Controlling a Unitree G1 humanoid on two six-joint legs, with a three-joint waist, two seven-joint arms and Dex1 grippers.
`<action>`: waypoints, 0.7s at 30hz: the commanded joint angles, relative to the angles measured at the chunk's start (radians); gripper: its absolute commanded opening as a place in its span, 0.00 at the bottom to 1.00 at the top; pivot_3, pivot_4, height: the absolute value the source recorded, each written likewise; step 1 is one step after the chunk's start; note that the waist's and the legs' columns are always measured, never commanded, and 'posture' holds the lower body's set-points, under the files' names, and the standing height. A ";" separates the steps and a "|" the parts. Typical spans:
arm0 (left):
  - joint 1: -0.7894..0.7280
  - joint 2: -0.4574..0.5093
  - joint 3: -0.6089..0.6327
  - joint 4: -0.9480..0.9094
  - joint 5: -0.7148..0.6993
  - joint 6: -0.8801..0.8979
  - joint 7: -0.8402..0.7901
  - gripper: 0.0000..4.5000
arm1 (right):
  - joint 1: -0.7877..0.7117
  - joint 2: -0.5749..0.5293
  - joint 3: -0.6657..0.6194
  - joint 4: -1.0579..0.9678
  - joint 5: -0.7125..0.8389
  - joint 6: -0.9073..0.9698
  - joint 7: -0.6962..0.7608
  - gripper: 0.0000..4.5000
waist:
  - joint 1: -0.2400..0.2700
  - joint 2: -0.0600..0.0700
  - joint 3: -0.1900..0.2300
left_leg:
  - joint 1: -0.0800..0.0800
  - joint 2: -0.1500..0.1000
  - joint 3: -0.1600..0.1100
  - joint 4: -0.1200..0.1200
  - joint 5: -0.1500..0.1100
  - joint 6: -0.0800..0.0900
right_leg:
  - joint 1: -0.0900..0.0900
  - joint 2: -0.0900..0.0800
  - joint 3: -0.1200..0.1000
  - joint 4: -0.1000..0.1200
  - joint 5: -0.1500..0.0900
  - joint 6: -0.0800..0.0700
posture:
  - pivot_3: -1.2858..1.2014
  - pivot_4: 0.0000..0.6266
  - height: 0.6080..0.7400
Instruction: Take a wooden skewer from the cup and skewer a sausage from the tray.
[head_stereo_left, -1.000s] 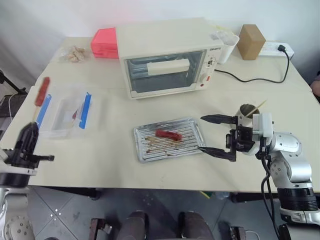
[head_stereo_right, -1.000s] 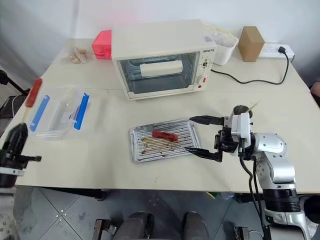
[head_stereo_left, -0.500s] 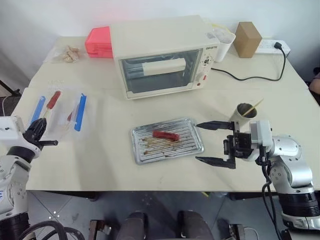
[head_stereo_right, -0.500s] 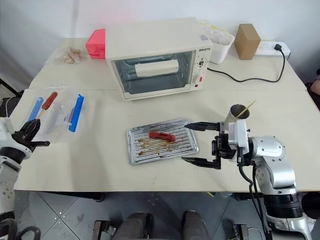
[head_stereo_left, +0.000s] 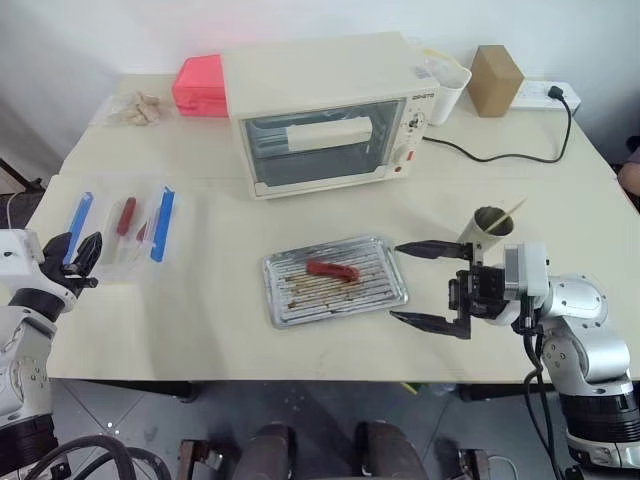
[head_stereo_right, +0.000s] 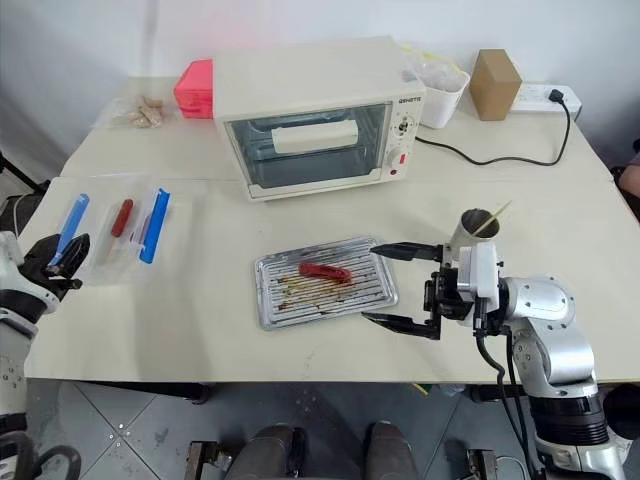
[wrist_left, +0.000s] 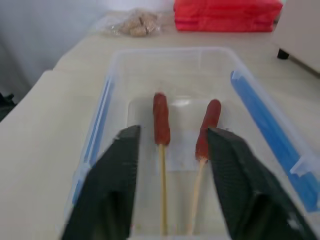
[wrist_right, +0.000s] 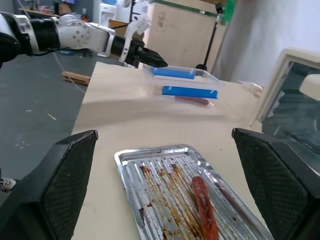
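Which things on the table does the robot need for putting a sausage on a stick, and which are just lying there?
Needed:
wooden skewer
cup
tray
sausage
right hand

Just lying there:
toaster oven
clear box holding two finished skewered sausages
red box
brown box

- The two head views look forward and down from above the near edge of the pale beige counter (head_stereo_left: 230, 330), taking in its whole top from almost the same spot.
- The left wrist view looks down at a slant, close into the clear plastic box with blue clips (wrist_left: 260, 107).
- The right wrist view faces across the shallow ridged silver metal tray (wrist_right: 150, 195) towards that same box, far off.
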 joint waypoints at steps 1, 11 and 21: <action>0.043 -0.015 0.054 -0.102 -0.041 -0.062 -0.040 0.78 | 0.007 -0.004 -0.038 -0.022 0.043 0.003 -0.022 1.00 | 0.000 0.000 0.000 | 0.000 0.000 0.000 0.000 0.000 0.000 | 0.000 0.000 0.000 0.000 0.000 0.000 | 0.52 0.24 1.00; 0.121 0.189 -0.190 -0.285 -0.112 -0.156 -0.631 0.99 | 0.088 -0.097 -0.135 0.019 0.035 -0.036 0.021 1.00 | 0.006 -0.001 0.001 | 0.003 -0.001 0.000 0.000 0.000 0.000 | 0.003 -0.001 0.001 -0.003 0.001 -0.001 | 0.52 0.24 1.00; 0.159 0.113 -0.447 -0.175 0.157 -0.386 -0.654 0.99 | 0.310 -0.088 -0.184 0.041 -0.037 -0.206 0.033 1.00 | -0.002 -0.001 0.001 | 0.003 0.001 0.003 -0.002 0.000 0.000 | 0.002 0.002 0.001 -0.002 0.001 -0.001 | 0.52 0.24 1.00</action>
